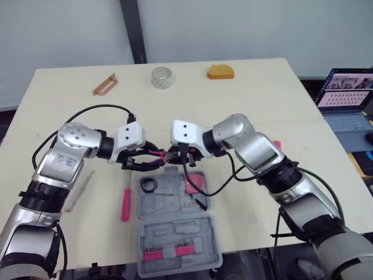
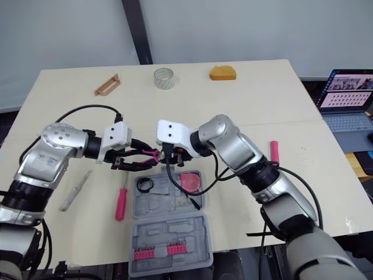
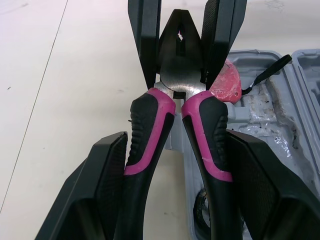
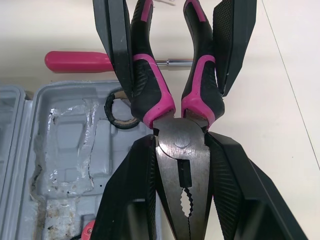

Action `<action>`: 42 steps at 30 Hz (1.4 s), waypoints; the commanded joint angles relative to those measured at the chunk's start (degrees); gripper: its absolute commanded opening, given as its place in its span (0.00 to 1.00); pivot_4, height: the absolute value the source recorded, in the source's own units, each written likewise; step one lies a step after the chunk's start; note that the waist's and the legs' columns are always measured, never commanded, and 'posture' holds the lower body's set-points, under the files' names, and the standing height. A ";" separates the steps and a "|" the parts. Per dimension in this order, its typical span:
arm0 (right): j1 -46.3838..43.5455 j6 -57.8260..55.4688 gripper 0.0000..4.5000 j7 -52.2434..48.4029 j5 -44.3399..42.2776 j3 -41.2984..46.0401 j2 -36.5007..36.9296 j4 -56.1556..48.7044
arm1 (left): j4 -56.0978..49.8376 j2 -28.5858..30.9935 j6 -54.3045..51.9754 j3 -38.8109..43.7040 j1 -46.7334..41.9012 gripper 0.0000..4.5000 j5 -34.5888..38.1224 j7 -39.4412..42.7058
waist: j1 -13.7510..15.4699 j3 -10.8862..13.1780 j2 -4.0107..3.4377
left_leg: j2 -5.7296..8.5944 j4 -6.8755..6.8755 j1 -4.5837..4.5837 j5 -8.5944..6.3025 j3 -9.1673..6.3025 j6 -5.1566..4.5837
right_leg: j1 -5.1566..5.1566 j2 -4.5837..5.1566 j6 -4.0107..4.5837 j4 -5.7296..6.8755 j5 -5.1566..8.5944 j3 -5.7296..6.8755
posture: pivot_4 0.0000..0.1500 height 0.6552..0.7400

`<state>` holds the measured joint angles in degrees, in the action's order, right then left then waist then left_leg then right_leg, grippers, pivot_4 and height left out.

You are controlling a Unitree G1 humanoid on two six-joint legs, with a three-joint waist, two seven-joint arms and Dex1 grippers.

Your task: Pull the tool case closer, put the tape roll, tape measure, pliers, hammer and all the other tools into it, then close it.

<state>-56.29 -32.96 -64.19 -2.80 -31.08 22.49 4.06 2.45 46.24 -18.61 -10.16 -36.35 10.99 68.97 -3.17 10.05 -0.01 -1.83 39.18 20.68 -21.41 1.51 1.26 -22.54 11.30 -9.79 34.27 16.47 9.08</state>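
1. Two claws share one pair of pliers (image 3: 150,125): your left claw (image 1: 143,158) pinches the pink-and-black handles, and your right claw (image 4: 181,142) pinches the steel head.
2. You have the pliers level between them, by the far rim of the open tool case (image 1: 140,233).
3. Pink screwdriver (image 1: 125,204): flat on the surface (image 1: 262,99), just beside the case on your left.
4. Clear tape roll (image 1: 162,77): well apart, near the surface's far edge.
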 commanded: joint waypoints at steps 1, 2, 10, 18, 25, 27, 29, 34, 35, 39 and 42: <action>2.36 4.49 0.22 -1.44 -1.50 2.54 1.48 -6.18 | -3.20 0.60 2.14 3.53 1.76 0.95 2.01 0.25 | 0.00 0.00 0.00 | 0.00 0.00 0.00 0.00 -0.01 0.00 | 0.00 0.00 0.00 0.00 0.00 0.00 | 1.00 1.00; 3.39 5.81 0.22 -1.76 -2.05 3.00 1.87 -7.60 | -4.14 0.80 2.04 4.48 2.69 1.00 2.92 0.43 | 0.00 0.00 0.00 | 0.00 0.00 0.00 0.00 -0.01 0.00 | 0.00 0.00 0.00 0.00 0.00 0.00 | 1.00 1.00; 13.78 7.72 0.22 -3.43 -2.28 3.24 8.74 -17.77 | -12.78 7.03 2.13 18.84 23.25 1.00 11.05 3.33 | -0.09 0.00 0.00 | -0.01 -0.06 -0.10 0.00 0.00 0.00 | -0.04 0.02 0.01 0.10 0.00 -0.02 | 1.00 1.00; 17.10 8.31 0.22 -2.21 3.27 -1.57 9.57 -18.51 | -15.25 5.92 11.49 28.83 38.76 1.00 11.98 4.21 | 1.20 0.00 0.00 | 0.00 0.02 -0.15 0.00 0.08 0.00 | 0.02 0.07 0.02 0.08 0.00 -0.06 | 1.00 1.00; 17.75 6.64 0.22 -1.08 5.88 -3.03 8.39 -18.07 | -14.12 4.47 20.74 30.56 48.04 1.00 10.81 4.95 | 1.54 0.00 0.00 | -0.01 0.01 -0.16 0.00 0.14 0.00 | 0.02 0.07 0.03 0.05 0.00 -0.07 | 1.00 1.00; 17.88 5.50 0.22 -0.83 6.21 -3.52 7.83 -18.44 | -12.64 3.96 23.56 30.45 48.79 1.00 10.24 4.76 | 1.57 0.00 0.00 | -0.01 0.01 -0.16 0.00 0.14 0.00 | 0.02 0.07 0.04 0.05 0.00 -0.06 | 1.00 1.00; 18.20 3.89 0.22 -0.70 6.66 -4.27 7.46 -19.23 | -11.61 3.55 25.74 30.28 49.31 1.00 9.72 4.41 | 1.59 0.00 0.01 | -0.01 0.02 -0.16 0.00 0.14 0.00 | 0.03 0.07 0.04 0.06 0.00 -0.06 | 1.00 1.00; 18.52 1.39 0.22 0.04 8.28 -5.53 7.20 -19.88 | -11.85 3.62 26.18 29.77 49.73 1.00 10.14 3.39 | 1.49 0.00 0.01 | -0.01 0.00 -0.16 0.00 0.14 0.00 | 0.03 0.07 0.04 0.05 0.00 -0.06 | 1.00 1.00; 18.55 1.04 0.22 0.13 8.46 -5.59 7.11 -19.92 | -11.87 3.70 26.18 29.69 49.69 1.00 10.17 3.25 | 1.49 0.00 0.00 | -0.01 0.00 -0.17 0.00 0.14 0.00 | 0.03 0.07 0.04 0.05 0.00 -0.06 | 1.00 1.00; 18.55 0.04 0.22 1.05 9.63 -6.06 6.66 -19.53 | -11.79 3.84 25.62 29.43 49.53 1.00 10.07 2.45 | 1.51 0.00 0.01 | -0.01 0.00 -0.17 0.00 0.14 0.00 | 0.03 0.07 0.04 0.05 0.00 -0.06 | 1.00 1.00; 18.34 -0.33 0.22 1.27 9.93 -6.06 6.35 -19.37 | -11.63 3.92 25.37 29.11 49.15 1.00 10.06 2.16 | 1.49 -0.01 0.01 | -0.01 0.00 -0.17 0.00 0.15 0.00 | 0.03 0.07 0.04 0.05 0.00 -0.06 | 1.00 1.00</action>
<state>-37.51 -33.21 -63.52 6.86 -37.79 29.34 -13.16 -8.53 49.95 6.78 19.05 12.86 20.74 71.63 -1.68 10.05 0.00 -1.83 39.18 20.50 -21.42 1.65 1.25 -22.51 11.37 -9.74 34.32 16.47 9.02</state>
